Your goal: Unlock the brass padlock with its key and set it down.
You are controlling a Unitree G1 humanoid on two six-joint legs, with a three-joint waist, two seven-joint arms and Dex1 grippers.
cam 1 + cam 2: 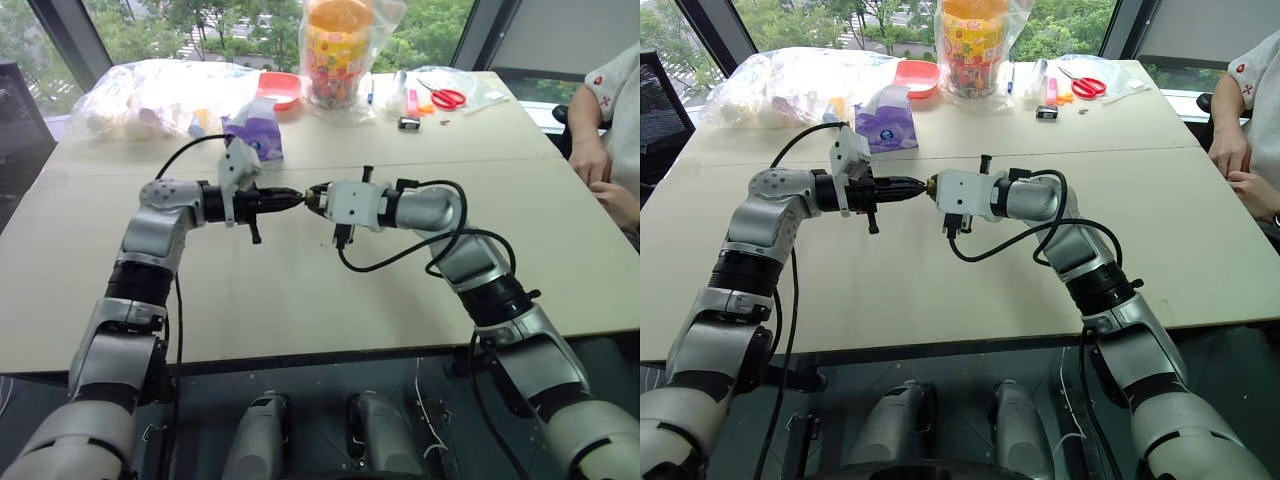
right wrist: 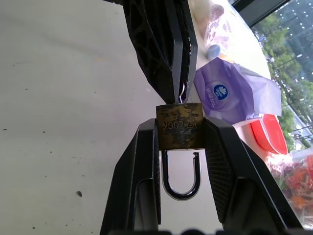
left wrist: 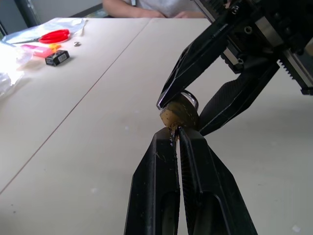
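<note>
Right gripper (image 2: 180, 132) clamps the small tarnished brass padlock (image 2: 179, 126), silver shackle (image 2: 182, 178) sprung; left gripper (image 3: 176, 133) pinched closed at its keyhole end.

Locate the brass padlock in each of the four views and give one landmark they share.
Left eye view: brass padlock, mid-picture above the table, where the two tools meet.
Right eye view: same spot, between the two arms.
Left wrist view: centre, pinched by the right tool, with the left tool at its underside.
Right wrist view: centre, shackle hanging toward the camera.
Shared landmark: purple packet, also; red scissors in the left wrist view.
</note>
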